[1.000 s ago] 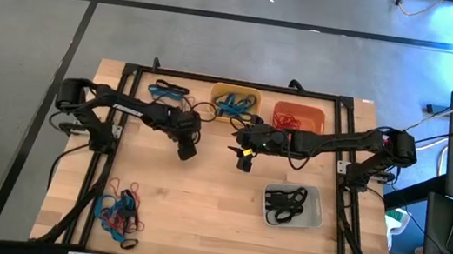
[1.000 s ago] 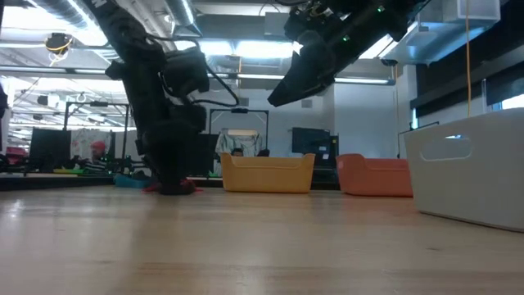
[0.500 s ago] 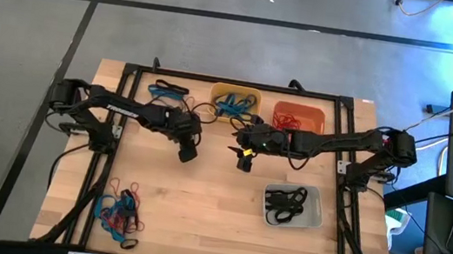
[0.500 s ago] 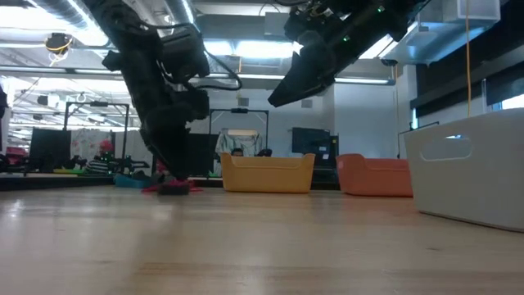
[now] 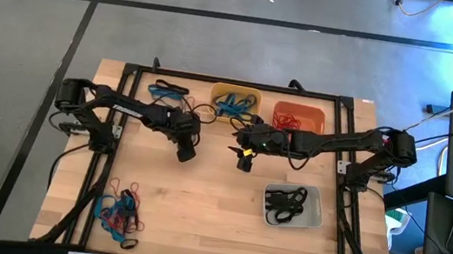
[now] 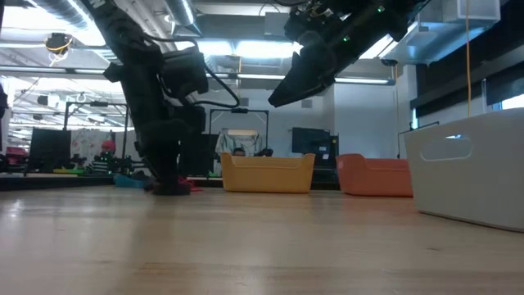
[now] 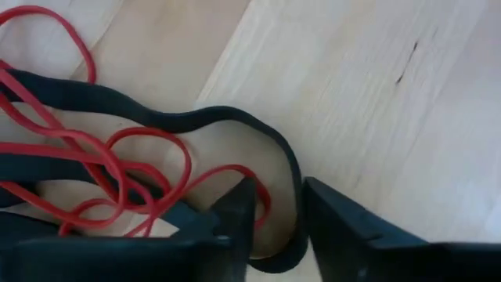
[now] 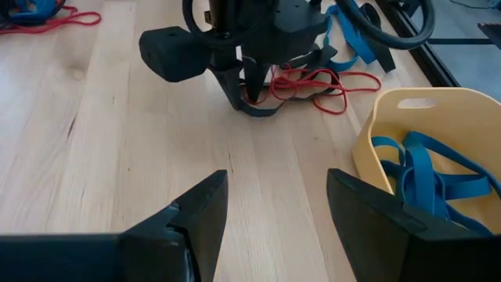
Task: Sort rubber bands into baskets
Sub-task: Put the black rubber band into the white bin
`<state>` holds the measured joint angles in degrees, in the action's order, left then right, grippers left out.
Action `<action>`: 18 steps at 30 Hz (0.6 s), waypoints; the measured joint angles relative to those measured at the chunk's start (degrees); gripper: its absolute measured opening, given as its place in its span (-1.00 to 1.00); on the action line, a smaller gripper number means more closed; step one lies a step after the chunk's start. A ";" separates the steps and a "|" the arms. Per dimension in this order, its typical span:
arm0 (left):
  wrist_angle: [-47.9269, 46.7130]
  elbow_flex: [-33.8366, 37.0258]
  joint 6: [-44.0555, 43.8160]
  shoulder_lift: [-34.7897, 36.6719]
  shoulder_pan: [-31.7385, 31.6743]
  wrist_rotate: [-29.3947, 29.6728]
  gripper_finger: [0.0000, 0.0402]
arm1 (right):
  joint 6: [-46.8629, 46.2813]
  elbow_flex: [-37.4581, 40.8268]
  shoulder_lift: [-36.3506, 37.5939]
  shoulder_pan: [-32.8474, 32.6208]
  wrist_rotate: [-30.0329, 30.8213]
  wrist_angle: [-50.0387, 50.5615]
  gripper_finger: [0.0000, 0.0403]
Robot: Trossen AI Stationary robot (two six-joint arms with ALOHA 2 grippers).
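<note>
So the step in hand looks like a pickup: the left gripper [image 7: 270, 215] is down on the table, jaws narrowed around a black band [image 7: 235, 125], with a tangle of red bands [image 7: 117, 176] touching one finger. Whether it's actually pinched yet I can't tell; the black loop sits between the fingers and looks slack. Next move, I'd guess, calls for finishing the squeeze and lifting only the black one (the red ones could tag along), then carrying it to the grey basket [image 5: 313, 216].

The right gripper [image 8: 274, 211] hovers above the table just beside, jaws partly open, holding nothing.

Baskets, near to far: the grey one has black bands [image 5: 285, 203] in it. Then at the far edge, the yellow basket [image 5: 217, 90] holds blue bands [image 5: 234, 104] and the orange basket [image 5: 280, 108] holds more red ones.

A mixed pile [image 5: 120, 212] lies unsorted at the near left corner, and a few more bands [image 5: 167, 91] lie beside the yellow basket.
</note>
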<state>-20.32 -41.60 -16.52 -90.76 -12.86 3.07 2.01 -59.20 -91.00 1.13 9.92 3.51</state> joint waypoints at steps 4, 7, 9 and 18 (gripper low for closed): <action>-0.26 -0.57 0.96 -0.04 0.02 -1.15 -0.78 | 0.19 0.00 0.00 0.02 0.10 0.02 0.07; -0.40 -2.06 2.17 0.02 0.44 -3.02 -0.95 | 0.21 0.00 0.00 0.00 0.16 0.04 0.07; -0.43 -2.84 2.88 0.55 1.03 -3.01 -0.97 | 0.21 0.00 0.00 0.01 0.19 0.06 0.07; -0.19 -4.52 4.40 5.11 5.52 -2.63 -0.91 | 0.23 0.00 -0.02 0.01 0.43 1.05 0.07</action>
<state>-20.51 -46.13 -12.12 -85.65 -7.35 0.44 2.24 -59.20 -91.02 1.14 10.35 4.57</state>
